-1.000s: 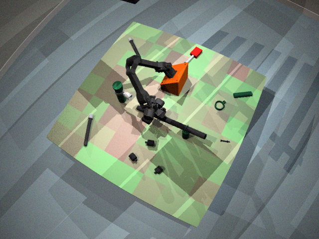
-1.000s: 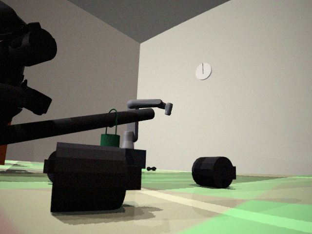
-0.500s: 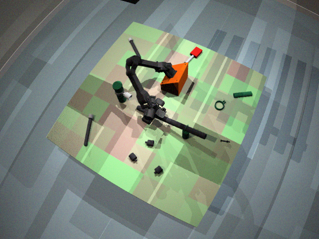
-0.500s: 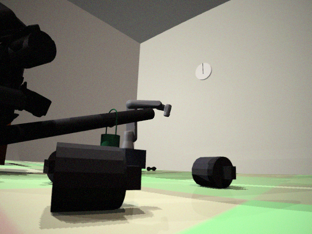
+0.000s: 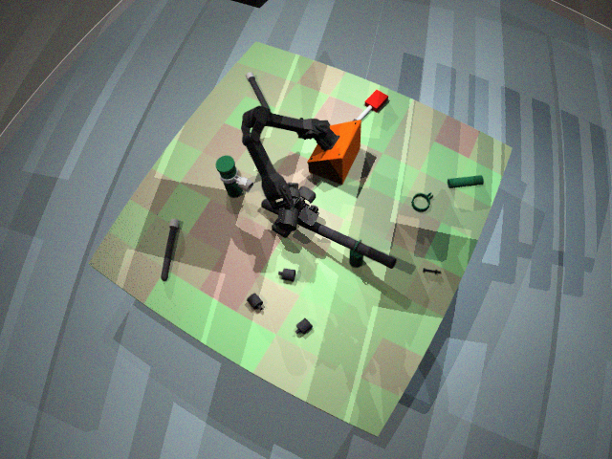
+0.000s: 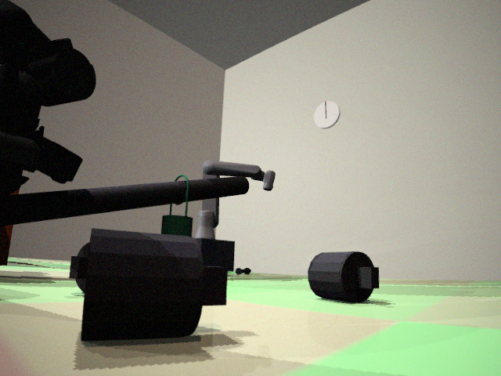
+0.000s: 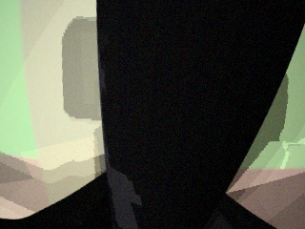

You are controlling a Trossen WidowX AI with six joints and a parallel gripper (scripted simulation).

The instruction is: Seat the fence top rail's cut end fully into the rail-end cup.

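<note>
The dark fence rail [image 5: 375, 253] [image 6: 141, 195] [image 7: 191, 86] passes through the green loop cap [image 5: 356, 258] [image 6: 176, 224]. My gripper [image 7: 155, 173] is shut on the rail, its fingers on either side of it at the bottom of the wrist view. In the top view the wrist hides the fingertips. The big post [image 5: 233, 188] has a green post cap [image 5: 225, 163] on top. The pale brace band is up near that cap, with the pale rail-end cup [image 5: 245, 182] on the side facing the rail. The rail's near end shows a short gap away from the cup.
An orange wedge block [image 5: 328, 157] stands behind the gripper, with a red block [image 5: 376, 99] beyond. Several dark knobs, including one [image 5: 288, 274], lie in front. A dark rod [image 5: 168, 251] lies at left; a green ring [image 5: 414, 207] and green cylinder [image 5: 465, 181] lie at right.
</note>
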